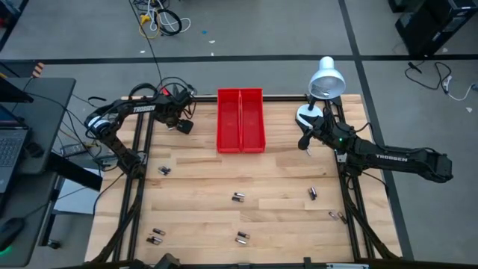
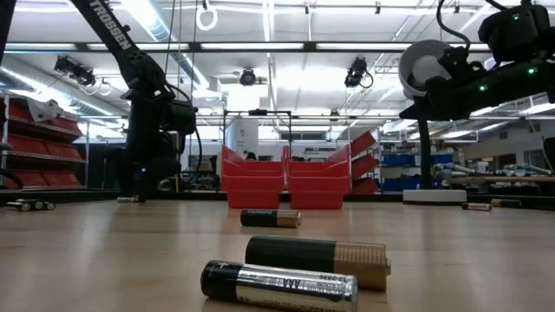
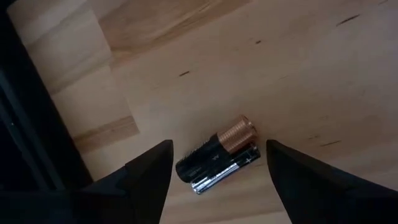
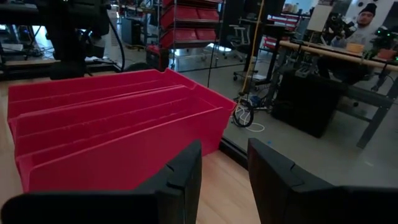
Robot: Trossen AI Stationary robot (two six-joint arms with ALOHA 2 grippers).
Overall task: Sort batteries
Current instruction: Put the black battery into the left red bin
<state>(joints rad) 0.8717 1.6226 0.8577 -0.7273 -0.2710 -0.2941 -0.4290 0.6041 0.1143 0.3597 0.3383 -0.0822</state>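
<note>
Several small batteries lie scattered on the wooden table [image 1: 246, 175]. A pair of them [image 1: 164, 170] lies near the left rail: a black-and-copper battery [image 3: 219, 144] beside a silvery one [image 3: 225, 169], side by side on their sides. My left gripper [image 3: 219, 143] [image 1: 183, 125] hangs open above the table, pointing steeply down, with this pair showing between its fingers farther off. Two red bins [image 1: 240, 119] stand side by side at the far edge. My right gripper [image 1: 305, 143] [image 4: 224, 146] waits open and level just right of the bins, nothing between its fingers.
More batteries lie at mid-table [image 1: 239, 198], right of it [image 1: 313, 193], by the right rail [image 1: 337, 217], near left [image 1: 155, 237] and near middle [image 1: 242, 237]. A white lamp [image 1: 325, 78] stands at the far right. Black frame rails [image 1: 142, 187] run along both sides.
</note>
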